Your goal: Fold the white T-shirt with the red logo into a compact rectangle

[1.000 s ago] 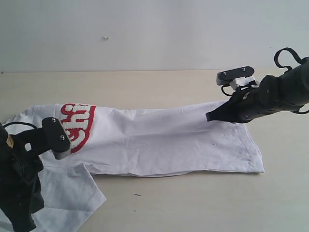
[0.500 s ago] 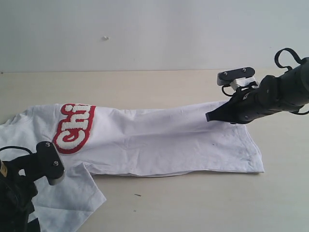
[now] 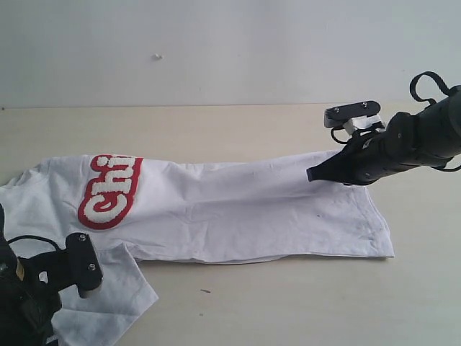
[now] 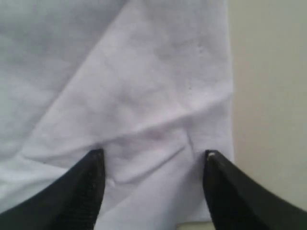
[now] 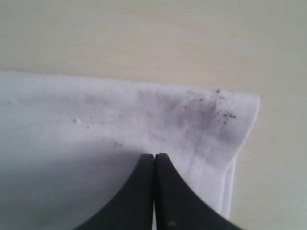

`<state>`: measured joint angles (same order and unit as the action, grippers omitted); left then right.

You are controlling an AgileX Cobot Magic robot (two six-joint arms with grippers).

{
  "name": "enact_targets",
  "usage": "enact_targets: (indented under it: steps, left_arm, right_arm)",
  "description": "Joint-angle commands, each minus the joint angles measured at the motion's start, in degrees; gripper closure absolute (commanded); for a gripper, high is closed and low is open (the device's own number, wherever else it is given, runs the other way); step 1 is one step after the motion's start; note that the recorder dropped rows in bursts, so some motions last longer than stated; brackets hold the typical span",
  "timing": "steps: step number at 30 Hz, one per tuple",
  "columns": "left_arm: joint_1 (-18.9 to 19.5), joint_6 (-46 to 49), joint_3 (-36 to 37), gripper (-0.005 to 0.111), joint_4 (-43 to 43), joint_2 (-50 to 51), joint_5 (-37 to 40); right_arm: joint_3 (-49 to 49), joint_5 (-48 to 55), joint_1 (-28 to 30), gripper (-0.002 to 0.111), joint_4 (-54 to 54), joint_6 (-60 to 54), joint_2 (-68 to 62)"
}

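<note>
The white T-shirt [image 3: 238,209] lies flat across the table, folded into a long band, with its hem end at the right. The red logo [image 3: 112,191] shows partly, near the band's left end. One sleeve [image 3: 115,295] sticks out toward the front left. My left gripper [image 3: 75,268] hovers over that sleeve and is open; in the left wrist view its fingers straddle creased sleeve cloth [image 4: 144,86], left gripper [image 4: 153,154]. My right gripper [image 3: 311,174] is shut, its tip over the far hem corner. The right wrist view shows the closed right gripper [image 5: 154,155] above speckled hem fabric [image 5: 211,110].
The tan table [image 3: 288,303] runs on in front of and behind the shirt. A white wall [image 3: 216,50] stands at the back. A small dark speck [image 3: 205,291] lies on the table near the sleeve.
My left gripper has opened and drawn back from the logo toward the front left, over the sleeve. More of the logo now shows. The right arm has stayed put.
</note>
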<state>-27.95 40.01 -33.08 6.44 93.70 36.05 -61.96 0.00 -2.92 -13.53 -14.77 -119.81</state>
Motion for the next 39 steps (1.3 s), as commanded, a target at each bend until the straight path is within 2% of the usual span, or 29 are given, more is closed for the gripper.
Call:
enact_targets:
  steps: [1, 3, 6, 12, 17, 20, 24, 31, 39]
  left_arm:
    - [-0.3, 0.2, 0.2, 0.072, 0.0, 1.4, -1.1]
    - [-0.3, 0.2, 0.2, 0.107, 0.0, 1.4, -3.4]
    - [-0.3, 0.0, 0.2, 0.107, 0.0, 1.4, -2.9]
    - [-0.3, 0.2, -8.1, 0.107, 0.0, 0.2, 14.5]
    - [-0.3, 0.3, -15.2, 0.107, -1.2, -2.1, 21.1]
    - [0.0, 0.3, -18.5, 0.107, -7.2, -2.4, 20.8]
    - [0.0, 0.3, -19.3, 0.107, -14.4, -1.8, 16.5]
    - [0.0, 0.3, -20.9, 0.107, -24.0, 1.6, 4.5]
    - [0.0, 0.3, -28.8, 0.107, -31.9, 6.3, 4.9]
  right_arm:
    - [-0.3, -0.3, 0.3, 0.108, 0.1, 0.0, 0.0]
    - [-0.3, -0.3, 0.3, 0.108, 0.1, 0.0, 0.0]
    - [-0.3, -0.3, 0.3, 0.108, 0.1, 0.0, 0.0]
    - [-0.3, -0.3, 0.3, 0.108, 0.0, 0.0, 0.0]
    - [-0.3, -0.3, 0.3, 0.108, 0.0, 0.0, 0.0]
    - [-0.3, -0.3, 0.3, 0.108, 0.0, 0.0, 0.0]
    - [-0.3, 0.3, 0.3, 0.108, 0.0, 0.0, 0.0]
    - [-0.3, 1.0, 0.3, 0.108, 0.0, 0.0, 0.0]
    - [-0.3, 1.6, 0.3, 0.108, 0.0, -0.1, 0.0]
